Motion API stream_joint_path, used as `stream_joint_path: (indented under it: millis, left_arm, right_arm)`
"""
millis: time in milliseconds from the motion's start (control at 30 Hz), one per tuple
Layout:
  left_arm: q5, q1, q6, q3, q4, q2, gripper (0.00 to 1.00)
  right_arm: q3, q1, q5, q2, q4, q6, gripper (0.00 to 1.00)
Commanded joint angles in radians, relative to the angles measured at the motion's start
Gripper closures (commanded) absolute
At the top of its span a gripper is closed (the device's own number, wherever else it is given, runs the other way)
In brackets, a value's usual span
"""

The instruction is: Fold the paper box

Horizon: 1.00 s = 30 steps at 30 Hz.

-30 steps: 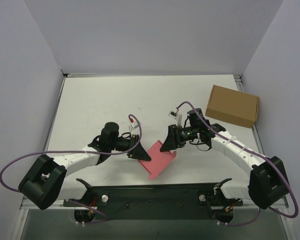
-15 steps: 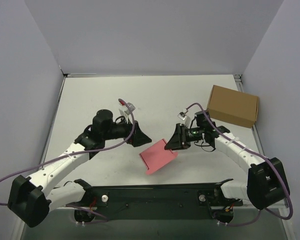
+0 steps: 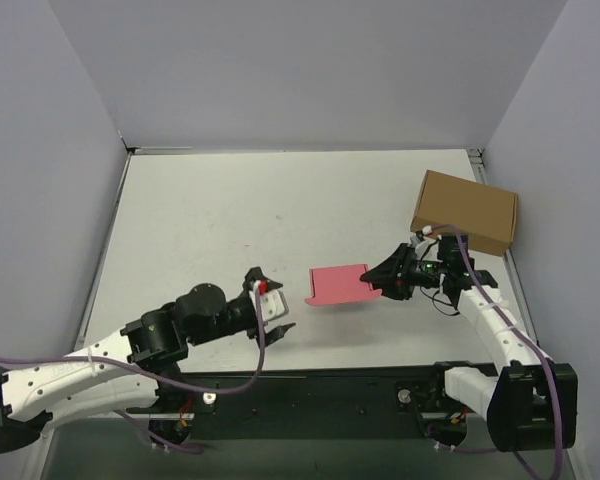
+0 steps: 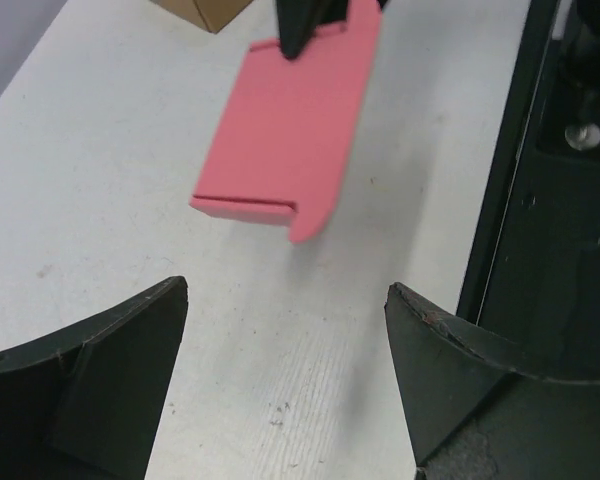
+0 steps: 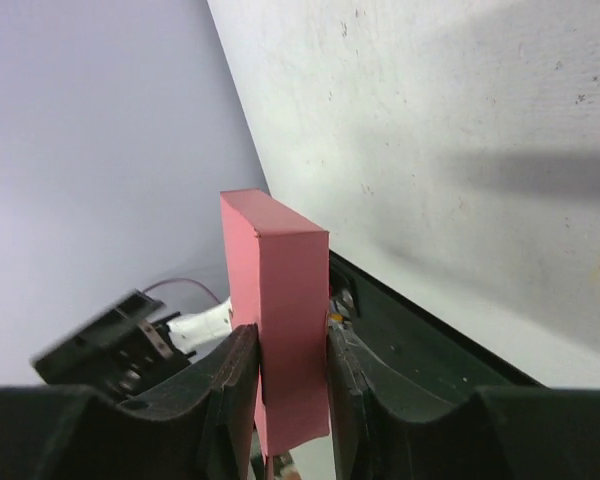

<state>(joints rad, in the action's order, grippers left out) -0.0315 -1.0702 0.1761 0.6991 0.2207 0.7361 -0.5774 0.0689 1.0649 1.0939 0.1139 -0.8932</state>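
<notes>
Over toward the right of the tabletop (image 3: 210, 210), the right arm (image 3: 485, 315) reaches in well above the surface, and the right jaws are clamped on one end of the paper box (image 3: 338, 284). From its wrist you can see the pink card (image 5: 280, 300) squeezed between the two pads and jutting straight out ahead. That end-grip looks deliberate to me: it leaves the rest of the box free and pointing across at the other arm. The free end floats well above the tabletop. Now the left arm (image 3: 130, 350): the left jaws stand spread wide with nothing between them, aimed at the box's open end but clearly apart from it. From that wrist the box (image 4: 290, 140) lies dead ahead, a slim sleeve with a rounded flap at its near corner, framed neatly between the two dark fingers (image 4: 110, 370). I'd say the flap is being offered up for the left side to tuck or press. Back by the right edge, the brown cardboard box (image 3: 465, 210) sits close behind the right wrist, out of the action.
</notes>
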Motion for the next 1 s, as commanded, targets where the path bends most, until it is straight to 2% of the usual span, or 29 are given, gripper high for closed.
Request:
stream_joint_path:
  millis: [0,133,467,600,800,967]
  left_arm:
    - [0.261,-0.202,0.256,-0.059,0.008,-0.04,0.1]
    - [0.338,-0.27,0.353,-0.107,-0.091,-0.017,0.09]
    - [0.403,-0.272,0.522,-0.168,-0.297,0.063,0.04]
    - [0.354,-0.272,0.54,-0.164,-0.357,0.114,0.03]
    - [0.259,-0.272,0.514,-0.167,-0.337,0.123,0.03]
    - [0.251,-0.27,0.499,-0.153,-0.346,0.154,0.07]
  right_arm:
    - [0.024,-0.063,0.089,-0.072,0.026,-0.214,0.97]
    - [0.017,-0.037,0.093,-0.057,0.041,-0.236,0.98]
    - [-0.019,0.063,0.115,0.021,0.04,-0.245,1.0]
    - [-0.039,0.097,0.119,0.05,0.038,-0.253,1.0]
    - [-0.053,0.109,0.119,0.066,0.036,-0.263,1.0]
    - [-0.052,0.118,0.124,0.073,0.013,-0.285,1.0]
